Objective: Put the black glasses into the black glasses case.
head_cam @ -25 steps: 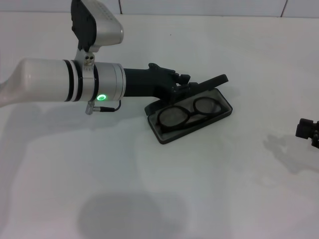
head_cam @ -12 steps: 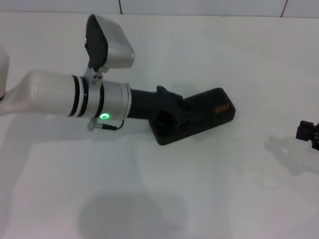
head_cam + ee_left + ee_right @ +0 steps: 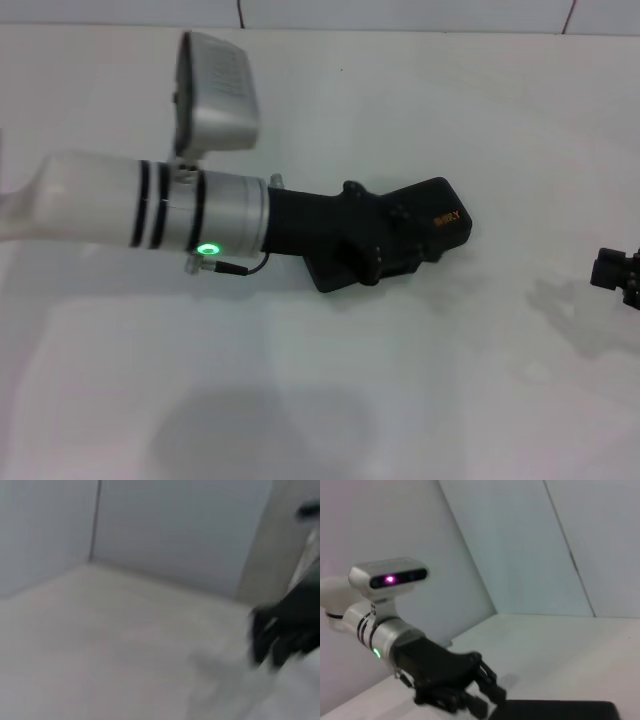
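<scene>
The rectangular black hard glasses case (image 3: 425, 232) lies shut mid-table, so the glasses are hidden, presumably inside. The left gripper (image 3: 375, 245) moves above its lid; the fingers are partly open. Only withdrawal seems left. The right gripper (image 3: 620, 272) is parked far right.

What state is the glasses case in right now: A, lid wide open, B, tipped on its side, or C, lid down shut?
C: the case lies flat with its lid down, orange lettering facing up, and the left gripper moving above it.
</scene>
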Controlling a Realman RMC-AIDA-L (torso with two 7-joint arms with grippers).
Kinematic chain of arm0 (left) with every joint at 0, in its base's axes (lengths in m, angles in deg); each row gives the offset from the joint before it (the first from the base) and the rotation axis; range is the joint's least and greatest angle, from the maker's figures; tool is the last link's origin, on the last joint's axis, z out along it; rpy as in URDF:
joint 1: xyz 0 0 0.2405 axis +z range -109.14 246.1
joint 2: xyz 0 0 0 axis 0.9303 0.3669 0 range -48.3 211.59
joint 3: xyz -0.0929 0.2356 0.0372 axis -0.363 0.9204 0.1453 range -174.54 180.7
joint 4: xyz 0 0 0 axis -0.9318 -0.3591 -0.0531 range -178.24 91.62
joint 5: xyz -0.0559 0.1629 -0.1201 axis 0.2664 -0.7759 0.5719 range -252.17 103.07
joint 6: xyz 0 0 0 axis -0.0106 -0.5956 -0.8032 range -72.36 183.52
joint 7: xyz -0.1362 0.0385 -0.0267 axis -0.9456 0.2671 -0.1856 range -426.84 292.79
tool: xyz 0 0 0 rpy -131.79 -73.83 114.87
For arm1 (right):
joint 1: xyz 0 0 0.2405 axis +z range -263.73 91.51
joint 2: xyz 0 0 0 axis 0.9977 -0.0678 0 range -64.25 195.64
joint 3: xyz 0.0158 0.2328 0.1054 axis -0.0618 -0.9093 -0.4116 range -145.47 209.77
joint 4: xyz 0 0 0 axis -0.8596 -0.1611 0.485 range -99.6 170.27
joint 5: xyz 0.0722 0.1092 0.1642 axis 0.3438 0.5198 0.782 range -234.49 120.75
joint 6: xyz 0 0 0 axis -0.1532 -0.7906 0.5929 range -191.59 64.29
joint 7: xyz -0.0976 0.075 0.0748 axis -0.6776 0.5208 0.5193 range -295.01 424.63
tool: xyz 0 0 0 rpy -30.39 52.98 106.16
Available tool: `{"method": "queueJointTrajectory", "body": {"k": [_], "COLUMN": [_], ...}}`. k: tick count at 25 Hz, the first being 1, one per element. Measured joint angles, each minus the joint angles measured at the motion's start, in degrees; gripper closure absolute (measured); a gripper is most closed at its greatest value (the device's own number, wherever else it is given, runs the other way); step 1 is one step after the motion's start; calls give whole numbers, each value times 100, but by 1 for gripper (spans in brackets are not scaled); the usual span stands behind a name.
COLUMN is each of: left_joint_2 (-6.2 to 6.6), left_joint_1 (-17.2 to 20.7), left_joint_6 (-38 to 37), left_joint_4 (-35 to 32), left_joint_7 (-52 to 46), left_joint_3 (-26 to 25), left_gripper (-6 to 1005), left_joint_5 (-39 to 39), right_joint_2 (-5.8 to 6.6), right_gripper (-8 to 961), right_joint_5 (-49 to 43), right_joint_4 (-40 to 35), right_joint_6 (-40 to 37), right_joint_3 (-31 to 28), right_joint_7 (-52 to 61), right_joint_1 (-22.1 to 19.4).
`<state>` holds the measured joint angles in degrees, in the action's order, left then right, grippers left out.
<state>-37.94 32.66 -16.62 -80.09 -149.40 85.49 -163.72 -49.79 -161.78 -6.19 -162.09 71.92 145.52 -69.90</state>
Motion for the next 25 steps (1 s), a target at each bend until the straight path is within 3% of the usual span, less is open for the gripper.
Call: {"method": "queueJointTrajectory", "body": {"k": [4, 7, 10, 14, 16, 21, 25], "left_joint_2": [90, 117, 131, 365, 435, 503, 577], "left_joint_1": [489, 861, 1060, 1145, 1203, 1456, 1561], "left_joint_6": [-1208, -2436, -3105, -3395, -3499, -3567, -3582], "left_joint_4": [-724, -1006, -1022, -840, -772, -734, -734], "left_joint_7": [138, 887, 1272, 1048, 1054, 1052, 1049], "left_joint_3": [-472, -1170, -1740, -1886, -1907, -2112, -2166], "left_gripper": [706, 668, 611, 535, 497, 358, 360], "left_joint_5": [249, 399, 493, 472, 476, 484, 489], "right_joint_2": [-6, -48, -68, -71, -71, -70, -70], "right_gripper": [658, 656, 655, 652, 651, 448, 291], "right_joint_5": [165, 609, 1294, 2183, 2356, 2506, 2548], "right_joint_4": [-27, 44, 139, 123, 92, 72, 68], "right_joint_6": [-591, -1010, -1037, -577, -421, -347, -373], "right_joint_3": [19, 261, 1091, 2514, 2876, 3055, 3089], "right_joint_7": [-213, -409, -564, -642, -643, -644, -668], "right_joint_1": [127, 313, 541, 917, 1076, 1203, 1150]}}
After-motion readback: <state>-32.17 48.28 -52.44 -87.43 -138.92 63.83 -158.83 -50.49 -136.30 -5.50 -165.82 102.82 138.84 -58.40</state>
